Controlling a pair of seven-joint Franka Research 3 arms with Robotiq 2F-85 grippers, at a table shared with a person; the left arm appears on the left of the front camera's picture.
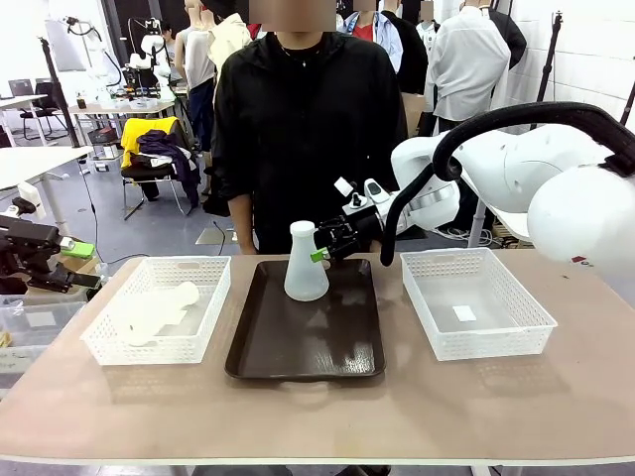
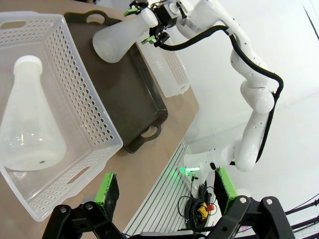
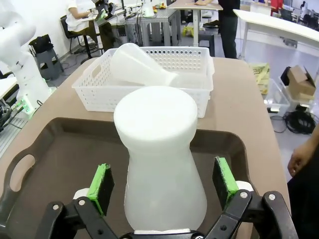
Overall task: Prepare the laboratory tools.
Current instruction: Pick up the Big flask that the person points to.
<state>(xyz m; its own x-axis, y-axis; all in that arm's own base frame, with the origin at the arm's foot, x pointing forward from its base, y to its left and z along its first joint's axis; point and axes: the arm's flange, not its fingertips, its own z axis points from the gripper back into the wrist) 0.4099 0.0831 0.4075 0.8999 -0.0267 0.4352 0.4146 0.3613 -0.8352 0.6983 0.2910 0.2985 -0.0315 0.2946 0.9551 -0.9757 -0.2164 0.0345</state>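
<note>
Right pincer [image 1: 319, 247] open around upright flask [image 1: 305, 279]

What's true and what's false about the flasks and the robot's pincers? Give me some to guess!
1. One flask stands upright on the dark tray. True.
2. The other flask stands upright too. False: it lies on its side in the left basket.
3. The right pincer squeezes the upright flask tight. False: its jaws stand open on either side of it, with gaps.
4. The left pincer is open and holds nothing. True.
</note>
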